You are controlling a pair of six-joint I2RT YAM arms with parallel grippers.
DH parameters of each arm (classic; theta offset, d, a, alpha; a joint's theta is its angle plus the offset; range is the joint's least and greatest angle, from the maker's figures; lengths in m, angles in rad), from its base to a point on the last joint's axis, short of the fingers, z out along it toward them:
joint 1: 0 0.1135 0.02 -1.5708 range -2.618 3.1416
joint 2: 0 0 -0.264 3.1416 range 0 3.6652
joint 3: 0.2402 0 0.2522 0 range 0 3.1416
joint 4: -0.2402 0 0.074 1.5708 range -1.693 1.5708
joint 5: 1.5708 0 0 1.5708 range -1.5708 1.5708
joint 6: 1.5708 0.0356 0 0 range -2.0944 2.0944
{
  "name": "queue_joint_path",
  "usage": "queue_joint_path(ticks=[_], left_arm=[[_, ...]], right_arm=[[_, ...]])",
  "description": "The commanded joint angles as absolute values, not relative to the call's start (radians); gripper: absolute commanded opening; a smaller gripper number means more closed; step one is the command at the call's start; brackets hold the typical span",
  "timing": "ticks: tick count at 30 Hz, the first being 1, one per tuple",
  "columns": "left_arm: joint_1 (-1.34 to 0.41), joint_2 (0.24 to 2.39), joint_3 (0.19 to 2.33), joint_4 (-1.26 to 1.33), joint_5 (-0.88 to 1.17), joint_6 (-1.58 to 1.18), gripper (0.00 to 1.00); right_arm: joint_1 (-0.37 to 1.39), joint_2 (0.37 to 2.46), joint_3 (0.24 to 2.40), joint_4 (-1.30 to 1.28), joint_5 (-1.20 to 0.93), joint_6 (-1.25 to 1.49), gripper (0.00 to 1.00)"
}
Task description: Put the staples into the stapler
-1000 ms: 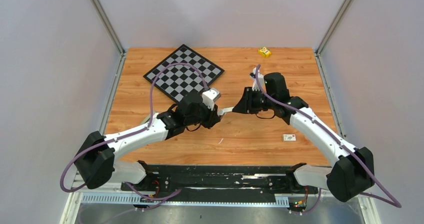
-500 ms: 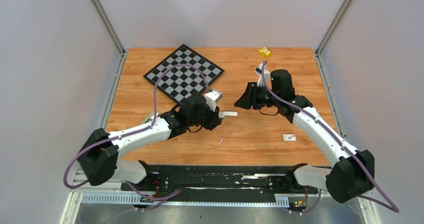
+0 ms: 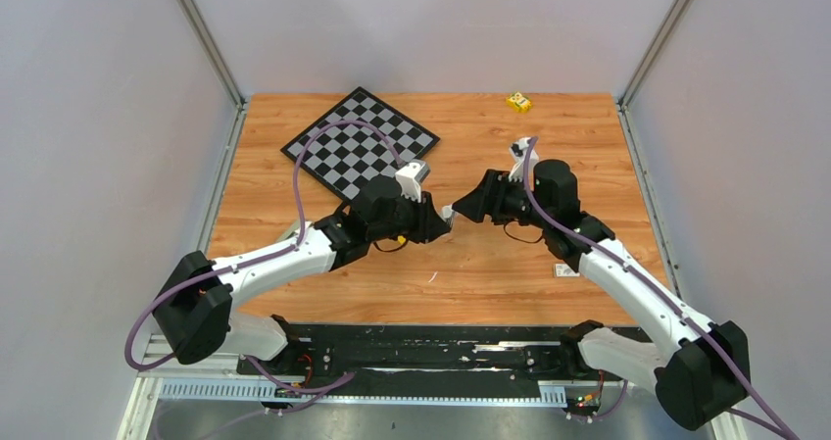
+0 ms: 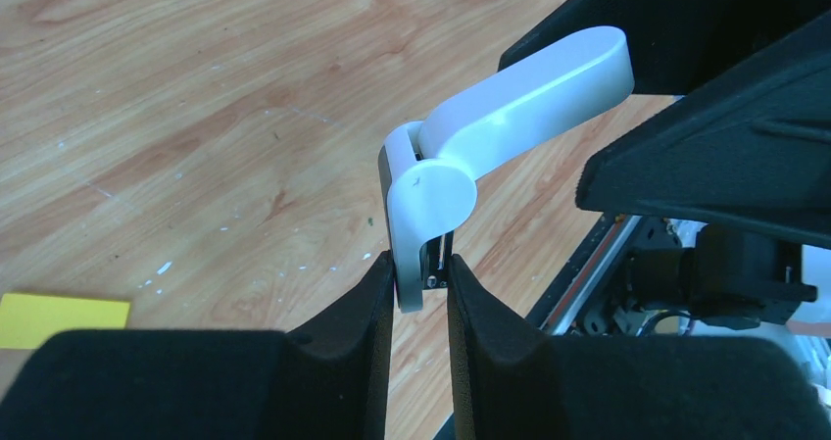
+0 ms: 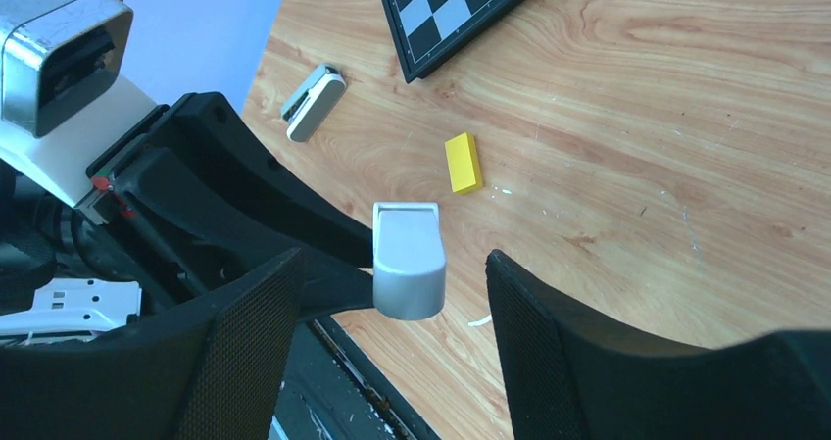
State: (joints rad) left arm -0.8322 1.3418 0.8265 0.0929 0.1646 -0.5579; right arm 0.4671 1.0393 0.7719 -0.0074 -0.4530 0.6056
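Because the left gripper [image 4: 419, 278] is clamped on the base of the stapler [image 4: 510, 97] near its hinge, the tool hangs above the table [image 3: 490, 264] between the arms, lid swung up, probably to expose the tray. The right gripper [image 5: 394, 268] stands wide open, fingers either side of the stapler's free end, not touching. Only the left wrist view shows the raised lid; the right wrist view sees it end-on. No view shows the staples clearly.

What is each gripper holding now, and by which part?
The left gripper pinches the stapler by its base, just below the hinge; its top is swung open. The right gripper stands open around the top's tip, holding nothing.
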Motion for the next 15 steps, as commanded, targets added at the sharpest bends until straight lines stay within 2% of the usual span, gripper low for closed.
queue_joint_path(ticks=[1,6,11,15], left_arm=[[-0.827,1.325,0.849,0.162,0.181,-0.592,0.00],[-0.827,1.313,0.827,0.193,0.202,-0.583,0.00],[-0.827,1.315,0.810,0.226,0.220,-0.581,0.00],[-0.827,1.314,0.800,0.241,0.231,-0.577,0.00]], right_arm=[[0.494,1.049,0.762,0.026,-0.386,0.643,0.68],[0.509,1.084,0.768,0.041,-0.410,0.644,0.56],[0.529,1.136,0.792,0.026,-0.435,0.647,0.52],[0.535,1.147,0.798,0.026,-0.432,0.646,0.38]])
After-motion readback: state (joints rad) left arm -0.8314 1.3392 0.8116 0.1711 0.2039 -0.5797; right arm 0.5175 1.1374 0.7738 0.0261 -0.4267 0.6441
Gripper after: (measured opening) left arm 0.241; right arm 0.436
